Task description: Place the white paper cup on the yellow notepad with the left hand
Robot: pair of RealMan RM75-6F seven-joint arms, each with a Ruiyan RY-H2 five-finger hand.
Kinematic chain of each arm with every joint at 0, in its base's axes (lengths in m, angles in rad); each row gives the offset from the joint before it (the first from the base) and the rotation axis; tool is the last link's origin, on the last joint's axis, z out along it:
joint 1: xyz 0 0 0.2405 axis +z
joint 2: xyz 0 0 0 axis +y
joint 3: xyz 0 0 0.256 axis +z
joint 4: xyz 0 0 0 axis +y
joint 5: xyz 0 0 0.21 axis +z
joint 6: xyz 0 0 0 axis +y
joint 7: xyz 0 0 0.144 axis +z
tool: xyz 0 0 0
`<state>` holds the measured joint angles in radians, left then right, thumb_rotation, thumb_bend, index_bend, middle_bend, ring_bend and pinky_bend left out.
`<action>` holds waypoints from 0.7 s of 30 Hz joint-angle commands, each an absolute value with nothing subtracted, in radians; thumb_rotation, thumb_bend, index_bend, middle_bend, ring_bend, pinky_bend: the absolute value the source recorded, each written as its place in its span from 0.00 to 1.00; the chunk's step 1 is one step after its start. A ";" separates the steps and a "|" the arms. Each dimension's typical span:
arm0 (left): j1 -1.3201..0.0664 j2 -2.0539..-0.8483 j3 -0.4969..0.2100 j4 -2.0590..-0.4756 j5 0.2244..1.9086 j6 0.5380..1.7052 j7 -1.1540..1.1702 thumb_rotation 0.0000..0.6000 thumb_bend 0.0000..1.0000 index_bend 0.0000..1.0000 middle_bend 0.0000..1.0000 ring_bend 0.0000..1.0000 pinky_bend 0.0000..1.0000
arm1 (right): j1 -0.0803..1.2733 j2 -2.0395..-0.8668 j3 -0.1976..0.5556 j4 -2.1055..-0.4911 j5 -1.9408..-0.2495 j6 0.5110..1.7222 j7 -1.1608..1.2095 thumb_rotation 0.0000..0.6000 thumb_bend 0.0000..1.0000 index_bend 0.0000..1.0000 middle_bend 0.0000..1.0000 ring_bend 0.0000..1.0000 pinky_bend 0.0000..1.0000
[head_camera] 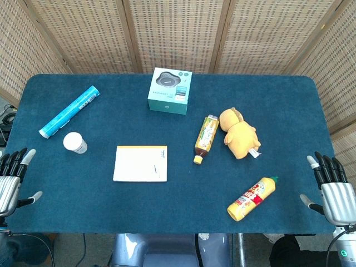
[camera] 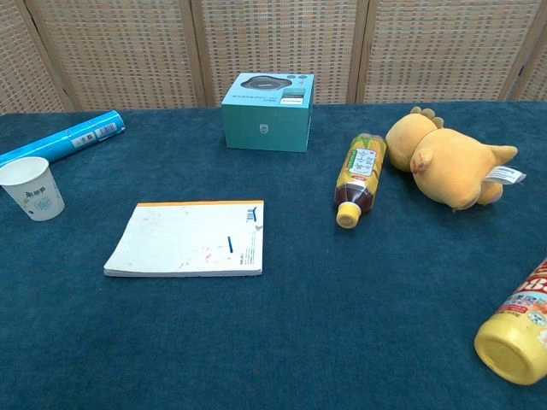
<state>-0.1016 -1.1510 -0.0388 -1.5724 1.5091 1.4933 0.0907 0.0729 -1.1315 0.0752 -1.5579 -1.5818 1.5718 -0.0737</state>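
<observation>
White paper cup upright left of yellow notepad, left hand nearby, fingers spread, empty

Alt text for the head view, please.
White cup stands upright left of the notepad, untouched; both hands, left and right, hover open at the table's near corners.

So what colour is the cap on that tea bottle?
Yellow. The bottle lies on its side, cap toward the camera; the chest view shows it best.
</observation>
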 commanded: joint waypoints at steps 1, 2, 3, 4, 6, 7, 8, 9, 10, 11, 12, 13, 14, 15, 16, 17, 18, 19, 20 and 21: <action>-0.101 -1.152 -0.039 -1.570 1.509 1.494 0.089 1.00 0.04 0.00 0.00 0.00 0.00 | 0.074 -1.132 0.075 -1.560 -1.582 1.571 -0.078 1.00 0.00 0.02 0.00 0.00 0.00; -0.101 -1.153 -0.039 -1.569 1.509 1.494 0.086 1.00 0.04 0.00 0.00 0.00 0.00 | 0.074 -1.132 0.075 -1.562 -1.582 1.570 -0.081 1.00 0.00 0.02 0.00 0.00 0.00; -0.101 -1.153 -0.039 -1.567 1.509 1.494 0.083 1.00 0.04 0.00 0.00 0.00 0.00 | 0.074 -1.133 0.075 -1.563 -1.581 1.569 -0.082 1.00 0.00 0.02 0.00 0.00 0.00; -0.102 -1.153 -0.039 -1.565 1.510 1.493 0.079 1.00 0.04 0.00 0.00 0.00 0.00 | 0.075 -1.133 0.075 -1.564 -1.579 1.567 -0.083 1.00 0.00 0.02 0.00 0.00 0.00; -0.105 -1.155 -0.039 -1.557 1.511 1.488 0.069 1.00 0.04 0.00 0.00 0.00 0.00 | 0.075 -1.133 0.076 -1.565 -1.576 1.564 -0.082 1.00 0.00 0.02 0.00 0.00 0.00; -0.107 -1.156 -0.040 -1.554 1.510 1.485 0.067 1.00 0.04 0.00 0.00 0.00 0.00 | 0.075 -1.132 0.076 -1.565 -1.575 1.563 -0.082 1.00 0.00 0.02 0.00 0.00 0.00; -0.113 -1.157 -0.042 -1.550 1.509 1.476 0.068 1.00 0.04 0.00 0.00 0.00 0.00 | 0.075 -1.132 0.076 -1.565 -1.573 1.562 -0.081 1.00 0.00 0.03 0.00 0.00 0.00; -0.127 -1.159 -0.049 -1.544 1.505 1.459 0.070 1.00 0.04 0.00 0.00 0.00 0.00 | 0.075 -1.131 0.076 -1.565 -1.571 1.562 -0.079 1.00 0.00 0.03 0.00 0.00 0.00; -0.140 -1.161 -0.058 -1.536 1.499 1.444 0.072 1.00 0.04 0.00 0.00 0.00 0.00 | 0.074 -1.130 0.077 -1.566 -1.570 1.563 -0.079 1.00 0.00 0.03 0.00 0.00 0.00; -0.156 -1.166 -0.070 -1.526 1.489 1.424 0.072 1.00 0.04 0.00 0.00 0.00 0.00 | 0.073 -1.129 0.078 -1.567 -1.568 1.565 -0.079 1.00 0.00 0.03 0.00 0.00 0.00; -0.176 -1.170 -0.082 -1.513 1.476 1.397 0.075 1.00 0.04 0.00 0.00 0.00 0.00 | 0.072 -1.128 0.079 -1.569 -1.568 1.568 -0.081 1.00 0.00 0.03 0.00 0.00 0.00; -0.200 -1.173 -0.095 -1.498 1.463 1.363 0.074 1.00 0.04 0.00 0.00 0.00 0.00 | 0.072 -1.127 0.081 -1.572 -1.569 1.571 -0.084 1.00 0.00 0.03 0.00 0.00 0.00; -0.242 -1.179 -0.116 -1.471 1.440 1.300 0.060 1.00 0.04 0.00 0.00 0.00 0.00 | 0.072 -1.126 0.082 -1.575 -1.570 1.573 -0.087 1.00 0.00 0.04 0.00 0.00 0.00; -0.270 -1.183 -0.130 -1.449 1.422 1.257 0.048 1.00 0.04 0.00 0.00 0.00 0.00 | 0.072 -1.126 0.083 -1.576 -1.569 1.573 -0.089 1.00 0.00 0.04 0.00 0.00 0.00; -0.295 -1.188 -0.142 -1.425 1.407 1.219 0.039 1.00 0.04 0.00 0.00 0.00 0.00 | 0.073 -1.126 0.084 -1.577 -1.567 1.571 -0.091 1.00 0.00 0.04 0.00 0.00 0.00; -0.337 -1.198 -0.158 -1.383 1.388 1.157 0.029 1.00 0.04 0.00 0.00 0.00 0.00 | 0.075 -1.126 0.085 -1.577 -1.560 1.565 -0.097 1.00 0.00 0.04 0.00 0.00 0.00; -0.362 -1.206 -0.164 -1.354 1.378 1.116 0.025 1.00 0.04 0.00 0.00 0.00 0.00 | 0.076 -1.126 0.087 -1.576 -1.555 1.560 -0.101 1.00 0.00 0.04 0.00 0.00 0.00; -0.386 -1.214 -0.168 -1.327 1.370 1.077 0.022 1.00 0.04 0.00 0.00 0.00 0.00 | 0.077 -1.127 0.087 -1.575 -1.548 1.553 -0.105 1.00 0.00 0.05 0.00 0.00 0.00; -0.409 -1.223 -0.170 -1.300 1.364 1.041 0.021 1.00 0.04 0.00 0.00 0.00 0.00 | 0.079 -1.127 0.088 -1.575 -1.541 1.545 -0.109 1.00 0.00 0.05 0.00 0.00 0.00; -0.439 -1.238 -0.170 -1.262 1.357 0.992 0.020 1.00 0.04 0.00 0.00 0.00 0.00 | 0.081 -1.127 0.089 -1.575 -1.529 1.534 -0.115 1.00 0.00 0.04 0.00 0.00 0.00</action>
<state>-0.3312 -1.1970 -0.1367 -1.3780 1.4062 1.1363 0.0407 0.0780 -1.1264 0.0870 -1.5756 -1.5404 1.5449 -0.1075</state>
